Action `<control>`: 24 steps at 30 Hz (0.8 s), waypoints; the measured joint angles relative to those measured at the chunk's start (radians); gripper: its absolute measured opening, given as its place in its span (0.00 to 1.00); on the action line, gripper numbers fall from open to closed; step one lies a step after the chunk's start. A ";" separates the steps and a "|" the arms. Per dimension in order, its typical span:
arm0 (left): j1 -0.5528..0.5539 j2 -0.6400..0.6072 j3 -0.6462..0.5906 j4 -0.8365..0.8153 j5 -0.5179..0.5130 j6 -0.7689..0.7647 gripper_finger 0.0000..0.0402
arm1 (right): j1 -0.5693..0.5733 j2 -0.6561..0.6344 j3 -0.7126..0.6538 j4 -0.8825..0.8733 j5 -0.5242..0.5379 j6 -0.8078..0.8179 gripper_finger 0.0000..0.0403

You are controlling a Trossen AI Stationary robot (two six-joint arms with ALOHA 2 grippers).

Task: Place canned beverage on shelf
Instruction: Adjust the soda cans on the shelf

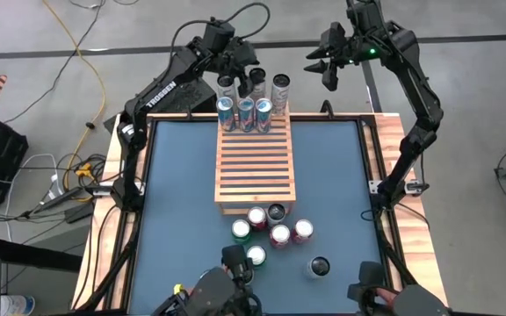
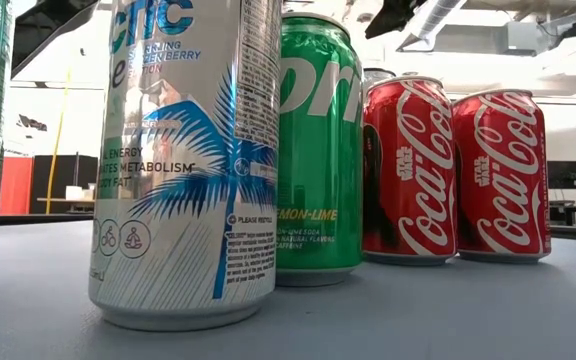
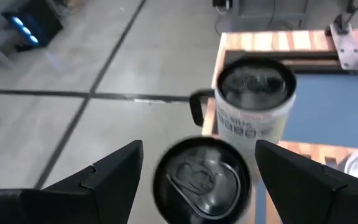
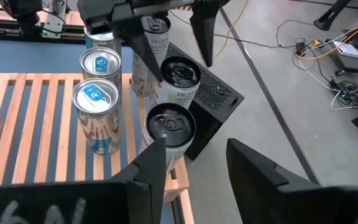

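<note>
**A:** Where is the left gripper (image 3: 199, 149)?

**B:** I have it over the far end of the shelf (image 1: 255, 167). Its fingers are spread wide on either side of a dark-topped can (image 3: 201, 180). I see a gap on each side, so it isn't clamped on anything. A second white can (image 3: 255, 93) stands just beyond the first.

**A:** And the right gripper (image 4: 196, 146)?

**B:** It hangs past the far edge of the table (image 1: 183, 193), off the shelf's far right corner. Its fingers are apart, with only floor between them. Another dark-topped can (image 4: 169, 127) stands off to one side, clear of the fingers.

**A:** What's on the shelf?

**B:** Three blue-topped cans (image 1: 245, 110) stand upright in a row across its far end. The white, dark-topped cans are right behind them. I can't tell whether those rest on the slats or on the end board. The rest of the slats are bare.

**A:** Any other cans?

**B:** A loose cluster (image 1: 279, 234) stands on the table at the shelf's near end. From table height I see a silver can (image 2: 183, 160) closest. A green one (image 2: 318, 150) is behind it, and two red ones (image 2: 408, 170) stand side by side to its right
</note>
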 joint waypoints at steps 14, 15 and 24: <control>0.003 0.006 -0.001 -0.065 -0.026 0.029 0.74 | 0.000 0.000 0.000 -0.003 -0.003 -0.018 0.40; 0.003 0.006 -0.001 -0.065 -0.026 0.029 0.74 | 0.000 0.000 0.000 -0.003 -0.003 -0.018 0.40; 0.003 0.006 -0.001 -0.065 -0.025 0.066 0.68 | 0.000 0.000 0.000 -0.003 -0.003 -0.018 0.40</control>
